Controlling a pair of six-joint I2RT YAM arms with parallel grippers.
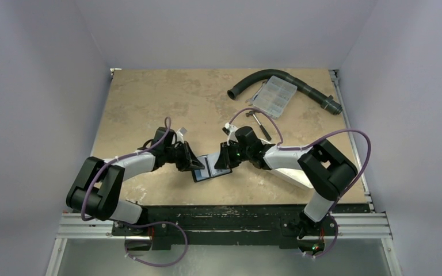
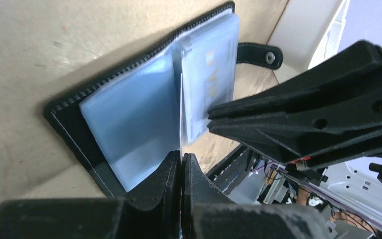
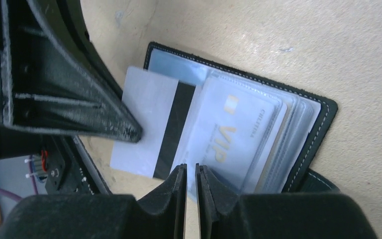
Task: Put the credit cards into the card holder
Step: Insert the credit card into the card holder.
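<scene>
Tan tabletop (image 1: 149, 103), pale walls (image 1: 46, 86), left end effector (image 2: 181, 160) pinching card (image 3: 149, 114), right end effector (image 3: 191, 173) part open at card holder (image 3: 328, 113)

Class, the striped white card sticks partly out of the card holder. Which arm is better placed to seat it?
Left. The left gripper pinches the striped card, so it can likely push on; the right gripper sits at the VIP sleeve, seemingly steadying the card holder.

Overhead; wrist close-ups sharing card holder (image 2: 129, 129)
</scene>
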